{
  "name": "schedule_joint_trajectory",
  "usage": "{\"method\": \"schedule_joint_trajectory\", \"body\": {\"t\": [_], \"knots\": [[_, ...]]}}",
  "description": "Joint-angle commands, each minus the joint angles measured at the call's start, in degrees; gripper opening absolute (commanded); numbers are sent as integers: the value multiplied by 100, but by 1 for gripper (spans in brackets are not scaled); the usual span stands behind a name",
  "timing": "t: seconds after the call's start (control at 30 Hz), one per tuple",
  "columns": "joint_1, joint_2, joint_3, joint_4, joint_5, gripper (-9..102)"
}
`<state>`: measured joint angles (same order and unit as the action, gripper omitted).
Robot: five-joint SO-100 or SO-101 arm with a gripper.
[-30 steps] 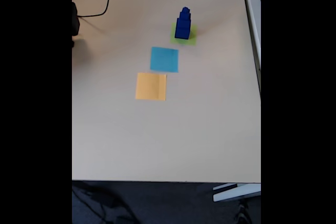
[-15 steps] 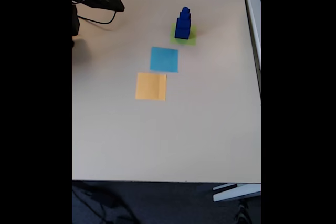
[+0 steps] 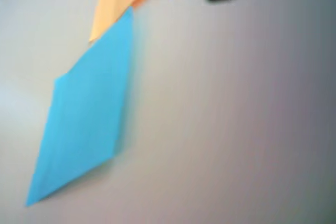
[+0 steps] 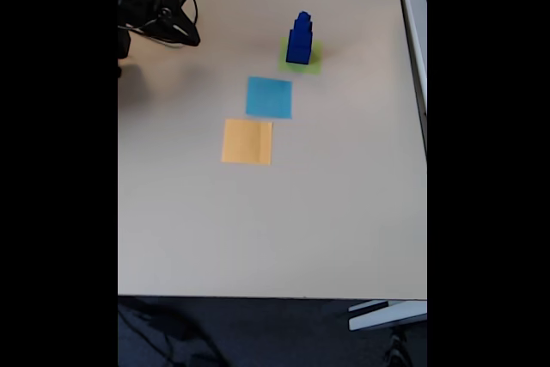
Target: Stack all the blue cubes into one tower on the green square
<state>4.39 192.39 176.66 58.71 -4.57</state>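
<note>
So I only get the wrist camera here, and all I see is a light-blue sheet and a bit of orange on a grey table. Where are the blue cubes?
Observer: In the fixed view they are stacked as a tower, widest block at the bottom.
Operator: Is it on anything?
Observer: Yes, it stands on the green square, which peeks out around its base.
Operator: And my light-blue sheet?
Observer: The light-blue square lies between the green square and the orange square, the three in a slanted row.
Operator: Is the arm near the tower?
Observer: No. The gripper is far to the tower's left in the fixed view, holding no cube.
</note>
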Motion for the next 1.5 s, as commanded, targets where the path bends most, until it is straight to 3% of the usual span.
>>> {"method": "schedule_joint_trajectory", "body": {"t": [0.0,1.47], "knots": [[-141,132,325,0,-18,0],[-220,132,413,237,-97,0]]}}
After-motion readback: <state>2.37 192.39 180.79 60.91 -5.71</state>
